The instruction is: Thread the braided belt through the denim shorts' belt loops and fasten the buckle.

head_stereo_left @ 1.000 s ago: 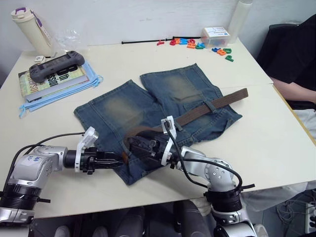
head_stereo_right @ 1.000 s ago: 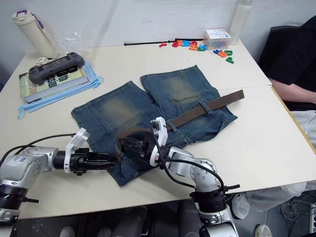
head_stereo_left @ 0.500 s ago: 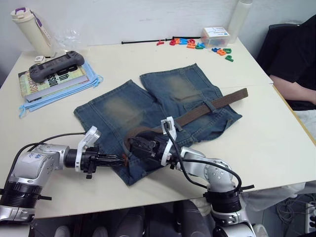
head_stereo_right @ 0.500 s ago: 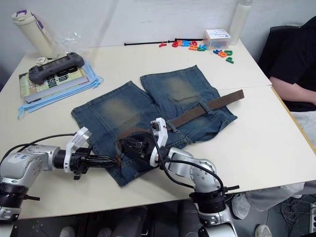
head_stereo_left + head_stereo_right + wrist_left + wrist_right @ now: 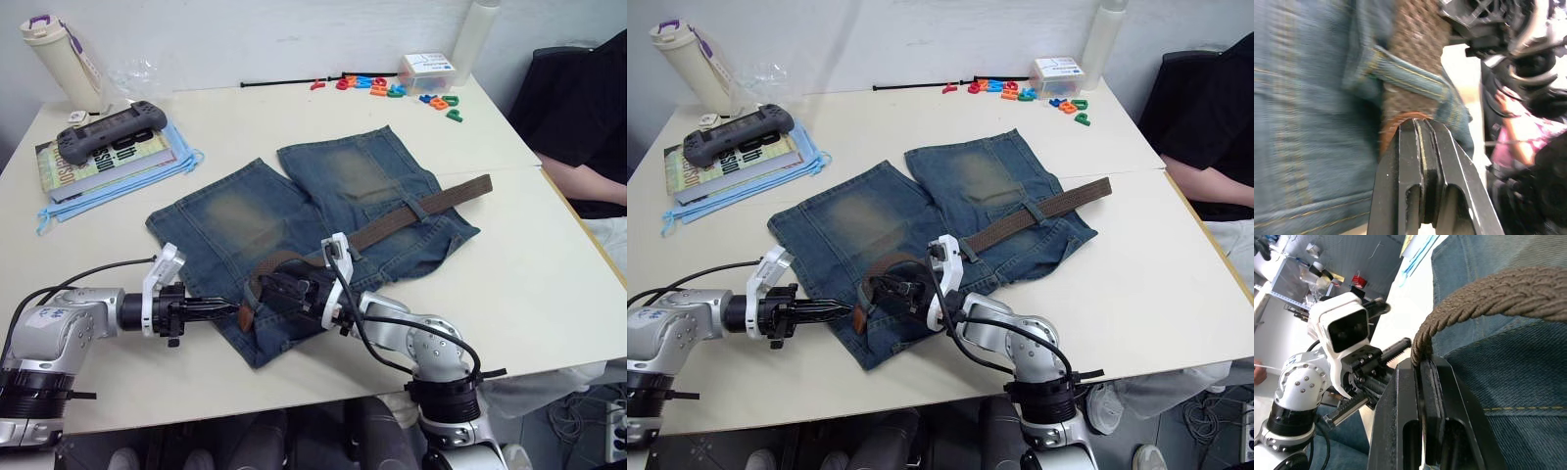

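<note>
1. One braided belt [image 5: 411,213] lies across the waistband of the denim shorts [image 5: 294,215], which are spread flat on the table [image 5: 294,108] with the legs pointing away from the robot. The belt's far end pokes out past the shorts on the robot's right; the near part arches up off the cloth in a loop toward the robot's left.
2. In the left wrist view a belt loop [image 5: 1410,81] crosses over the strap, so the belt sits under at least this one. I cannot make out the buckle, so fastening looks some way off.
3. The left gripper [image 5: 227,307] is pinched together on the belt's tan end, just beyond that loop. The right gripper [image 5: 1422,364] is clamped on the arched stretch of strap, near the left one.
4. Further out sit a stack of books with a game controller [image 5: 108,127], a flask [image 5: 61,54] and coloured letters [image 5: 392,88]. A person's arm [image 5: 583,176] rests at the table's right edge. All are well apart from the work.
5. Risks, as I judge them:
   - With both grips so near each other, a pull by the left gripper may drag the light shorts along rather than slide the strap through.
   - The thin tip could slip from the pinch.
   - The arch could twist and jam in the loop.
</note>
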`<action>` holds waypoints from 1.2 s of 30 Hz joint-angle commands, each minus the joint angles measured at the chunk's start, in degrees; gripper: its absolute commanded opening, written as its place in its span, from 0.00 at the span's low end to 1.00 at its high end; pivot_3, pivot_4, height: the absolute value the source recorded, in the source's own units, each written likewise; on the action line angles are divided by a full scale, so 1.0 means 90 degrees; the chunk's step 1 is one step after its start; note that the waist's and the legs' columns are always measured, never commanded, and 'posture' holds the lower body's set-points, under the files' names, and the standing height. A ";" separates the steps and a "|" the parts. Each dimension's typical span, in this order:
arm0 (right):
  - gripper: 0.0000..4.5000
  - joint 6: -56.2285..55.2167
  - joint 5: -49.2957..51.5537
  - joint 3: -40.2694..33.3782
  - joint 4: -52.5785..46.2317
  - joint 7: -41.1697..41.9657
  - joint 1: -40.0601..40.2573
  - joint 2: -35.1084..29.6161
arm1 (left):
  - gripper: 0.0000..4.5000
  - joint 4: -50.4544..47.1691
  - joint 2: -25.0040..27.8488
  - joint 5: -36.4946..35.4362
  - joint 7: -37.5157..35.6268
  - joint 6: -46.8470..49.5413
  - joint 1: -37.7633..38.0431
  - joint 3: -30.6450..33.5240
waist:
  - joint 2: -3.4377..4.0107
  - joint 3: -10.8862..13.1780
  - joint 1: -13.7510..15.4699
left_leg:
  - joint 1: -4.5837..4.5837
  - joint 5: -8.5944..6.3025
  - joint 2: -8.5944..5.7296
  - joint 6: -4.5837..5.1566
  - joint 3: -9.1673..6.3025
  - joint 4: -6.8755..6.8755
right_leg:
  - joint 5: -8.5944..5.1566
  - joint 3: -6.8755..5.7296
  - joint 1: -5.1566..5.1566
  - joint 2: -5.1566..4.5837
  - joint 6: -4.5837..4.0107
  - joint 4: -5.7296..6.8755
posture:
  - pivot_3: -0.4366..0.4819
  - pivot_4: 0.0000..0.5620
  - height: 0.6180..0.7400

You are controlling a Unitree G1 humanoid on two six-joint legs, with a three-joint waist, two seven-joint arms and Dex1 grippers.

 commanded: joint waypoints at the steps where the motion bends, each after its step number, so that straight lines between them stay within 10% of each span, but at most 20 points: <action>1: 0.00 0.0121 0.0082 -0.0092 -0.0075 -0.0127 0.0148 0.0085 | 0.19 -0.0731 -0.0131 -0.0377 0.0475 0.0092 0.0377 0.0658 | -0.0003 -0.0002 0.0010 | 0.0000 0.0000 -0.0001 0.0001 0.0000 0.0001 | 0.0000 -0.0001 0.0001 0.0000 0.0000 0.0002 | 0.48 0.27 0.32; 9: 0.00 0.0257 -0.0221 -0.0017 0.0347 -0.0193 0.0363 0.0158 | 0.94 -0.1719 -0.0253 -0.0829 0.1037 0.0385 0.1418 0.1417 | -0.0010 -0.0006 0.0012 | 0.0013 -0.0002 -0.0001 0.0001 0.0000 0.0003 | -0.0001 -0.0001 0.0011 0.0001 -0.0002 0.0003 | 0.48 0.27 0.32; 36: 0.00 0.0397 -0.1358 0.0311 0.1204 0.0821 -0.0042 0.0646 | 0.94 -0.1327 -0.0349 0.1234 0.1369 -0.2147 0.1912 0.0147 | -0.0014 -0.0127 -0.0055 | 0.0120 -0.0085 0.0132 -0.0063 -0.0001 -0.0002 | -0.0061 -0.0021 0.0067 0.0114 -0.0130 0.0061 | 0.48 0.27 0.32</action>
